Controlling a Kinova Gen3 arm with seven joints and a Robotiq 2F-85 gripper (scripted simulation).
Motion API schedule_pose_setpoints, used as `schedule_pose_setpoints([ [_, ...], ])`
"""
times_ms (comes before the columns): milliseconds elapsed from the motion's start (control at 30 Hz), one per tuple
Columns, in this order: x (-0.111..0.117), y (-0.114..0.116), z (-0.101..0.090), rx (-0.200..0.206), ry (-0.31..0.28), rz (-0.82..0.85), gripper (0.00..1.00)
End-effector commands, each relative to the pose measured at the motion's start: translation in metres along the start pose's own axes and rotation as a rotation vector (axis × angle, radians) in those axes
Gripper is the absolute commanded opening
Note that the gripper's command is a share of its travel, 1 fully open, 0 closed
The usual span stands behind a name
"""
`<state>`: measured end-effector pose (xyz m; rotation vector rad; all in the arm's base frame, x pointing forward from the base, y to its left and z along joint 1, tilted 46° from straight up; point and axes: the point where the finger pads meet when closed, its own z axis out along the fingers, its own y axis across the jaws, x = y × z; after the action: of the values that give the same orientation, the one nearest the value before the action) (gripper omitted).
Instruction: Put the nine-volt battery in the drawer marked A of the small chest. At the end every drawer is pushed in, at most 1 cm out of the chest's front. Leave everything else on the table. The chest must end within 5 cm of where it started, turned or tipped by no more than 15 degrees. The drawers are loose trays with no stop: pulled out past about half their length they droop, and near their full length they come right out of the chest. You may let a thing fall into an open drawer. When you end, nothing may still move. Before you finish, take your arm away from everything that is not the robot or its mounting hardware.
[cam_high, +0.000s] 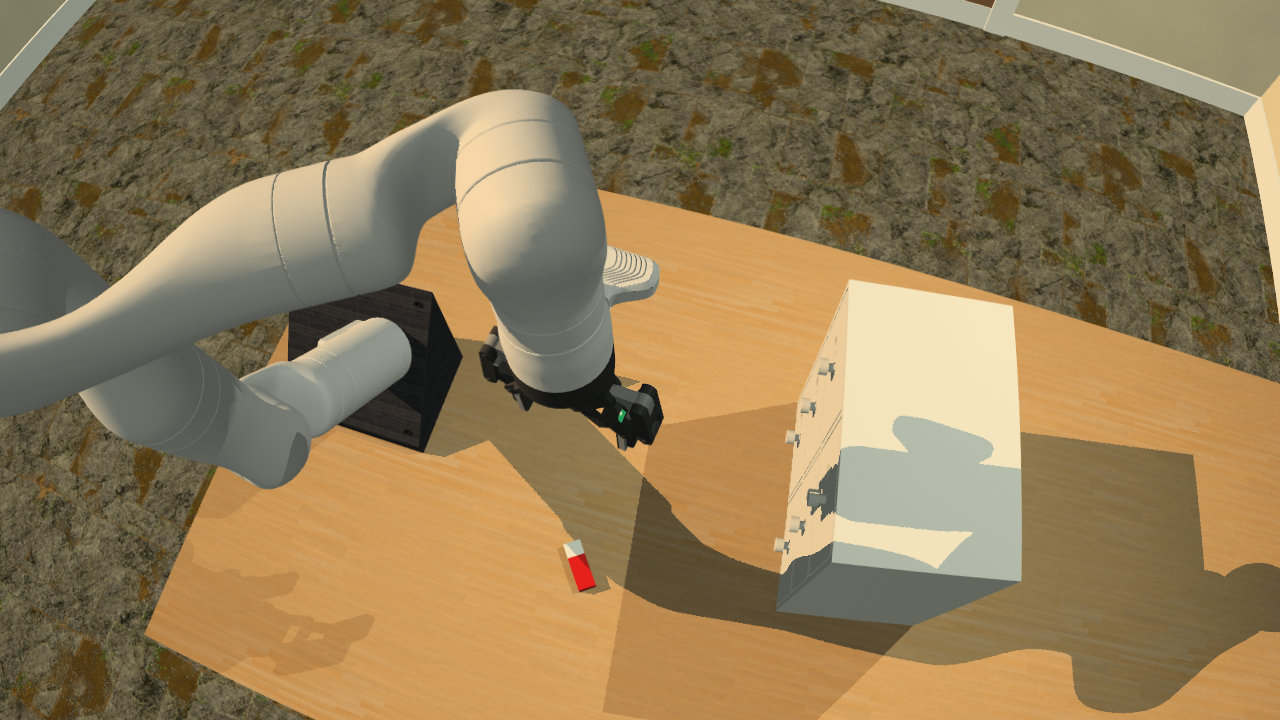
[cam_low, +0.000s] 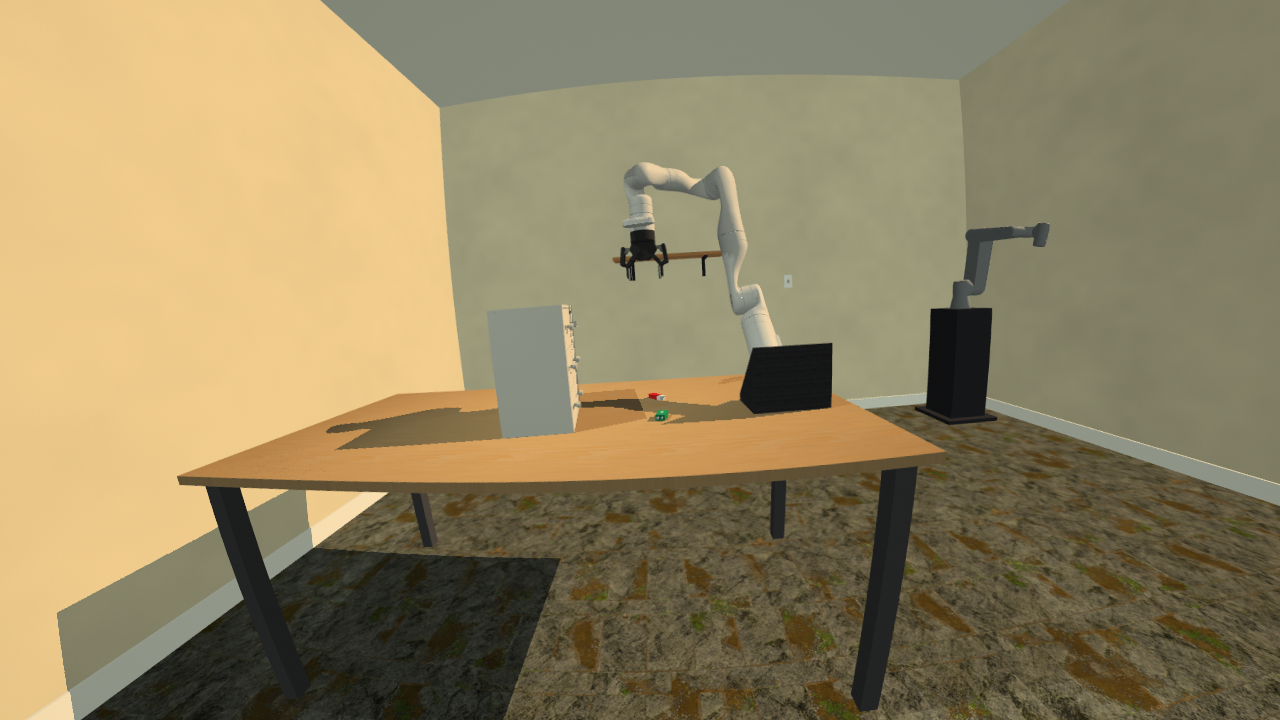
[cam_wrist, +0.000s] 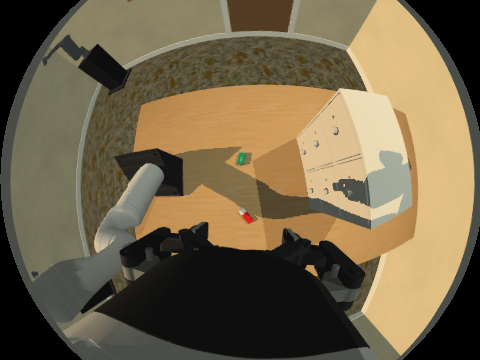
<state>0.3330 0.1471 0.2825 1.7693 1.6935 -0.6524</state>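
The gripper, fingers spread apart, is held above the table; the green battery is left lying on it.

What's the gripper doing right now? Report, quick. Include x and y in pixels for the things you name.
Gripper (cam_high: 572, 428) (cam_low: 645, 275) (cam_wrist: 245, 234): open, fingers wide apart, holding nothing, up above the table (cam_high: 429, 573) (cam_low: 760, 443) (cam_wrist: 210, 120).
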Motion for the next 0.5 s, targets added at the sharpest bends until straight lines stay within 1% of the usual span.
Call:
schedule_pose_setpoints([
  [0, 0.001, 0.0, 0.004, 0.001, -0.004, 0.029, 1.0],
  [367, 0.005, 0.005, 0.032, 0.0, -0.004, 0.256, 1.0],
  [433, 0.005, 0.005, 0.032, 0.0, -0.004, 0.256, 1.0],
  [467, 0.005, 0.006, 0.035, 0.0, -0.004, 0.282, 1.0],
])
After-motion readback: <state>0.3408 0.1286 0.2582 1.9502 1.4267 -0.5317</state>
